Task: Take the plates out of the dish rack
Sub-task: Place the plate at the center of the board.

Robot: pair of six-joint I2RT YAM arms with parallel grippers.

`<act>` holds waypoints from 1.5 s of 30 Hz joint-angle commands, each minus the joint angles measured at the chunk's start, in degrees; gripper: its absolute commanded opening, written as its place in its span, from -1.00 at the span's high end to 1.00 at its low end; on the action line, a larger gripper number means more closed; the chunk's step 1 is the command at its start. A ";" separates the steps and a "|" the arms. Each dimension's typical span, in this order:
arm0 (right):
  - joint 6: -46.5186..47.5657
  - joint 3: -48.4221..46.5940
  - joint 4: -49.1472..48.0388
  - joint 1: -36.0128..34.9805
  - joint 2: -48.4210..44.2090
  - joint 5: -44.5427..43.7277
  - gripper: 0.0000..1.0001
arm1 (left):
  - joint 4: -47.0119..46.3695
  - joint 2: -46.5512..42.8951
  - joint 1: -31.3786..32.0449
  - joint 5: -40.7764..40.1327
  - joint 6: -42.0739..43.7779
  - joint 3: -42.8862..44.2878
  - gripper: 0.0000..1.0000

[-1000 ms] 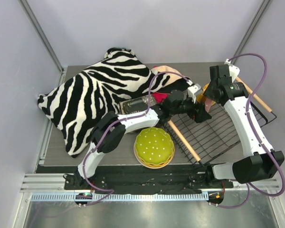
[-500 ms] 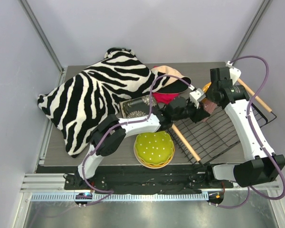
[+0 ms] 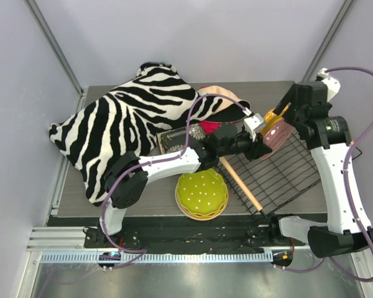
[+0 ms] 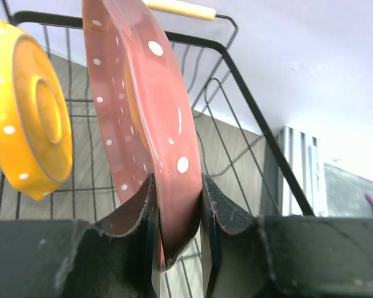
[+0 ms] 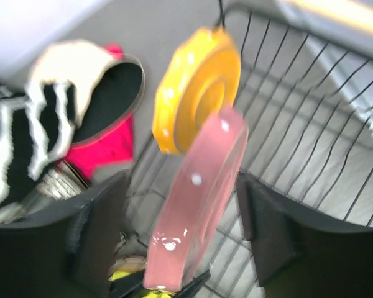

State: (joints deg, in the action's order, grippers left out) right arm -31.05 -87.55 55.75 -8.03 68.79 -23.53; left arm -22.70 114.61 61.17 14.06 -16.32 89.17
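My left gripper [image 4: 177, 183] is shut on the lower rim of a round pink dotted plate [image 4: 140, 105], which stands on edge over the black wire dish rack [image 3: 286, 177]. From above, this gripper [image 3: 263, 146] reaches in from the left with the pink plate [image 3: 277, 133]. My right gripper [image 5: 183, 186] is open, with its fingers [image 5: 267, 230] wide on either side of the same plate [image 5: 196, 205] and clear of it. An orange dotted plate [image 5: 199, 87] stands upright in the rack just behind. A yellow-green plate [image 3: 202, 190] lies on the table left of the rack.
A zebra-striped cushion [image 3: 121, 124] covers the table's left half. A peach hat [image 3: 227, 99] and a bright pink item [image 3: 212, 128] lie behind my left arm, beside a dark square plate [image 3: 176, 139]. The rack's wooden handle [image 3: 239, 182] runs along its left side.
My left gripper has shut on the pink plate. My right gripper, which held the plate, has opened and drawn back up and to the right.
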 commanded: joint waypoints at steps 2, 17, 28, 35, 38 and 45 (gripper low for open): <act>3.54 -9.21 -0.11 1.61 -3.40 -2.92 -0.86 | -5.17 -7.11 0.44 4.04 2.60 2.77 1.00; 4.68 -11.07 -0.81 11.63 -2.35 6.39 -0.91 | 10.91 -30.04 0.88 -1.49 22.89 2.07 1.00; 2.66 -1.32 -6.70 11.99 -4.02 10.96 -0.91 | 35.95 -52.62 0.88 -24.95 29.15 -10.94 1.00; 1.43 2.03 -9.16 11.99 -4.19 13.07 -0.90 | 52.21 -59.15 0.88 -33.66 24.94 -14.73 1.00; 1.08 3.08 -9.86 11.99 -3.85 14.56 -0.90 | 58.72 -57.84 0.97 -33.93 22.03 -14.37 1.00; 1.25 4.05 -9.87 11.90 -4.72 13.77 -0.90 | 61.63 -55.81 2.29 -31.73 19.74 -18.41 1.00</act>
State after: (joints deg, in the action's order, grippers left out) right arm -29.28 -83.85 48.71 3.62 65.91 -9.72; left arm 43.88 58.70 62.41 -16.73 4.36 70.46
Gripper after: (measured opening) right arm 0.950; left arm 0.275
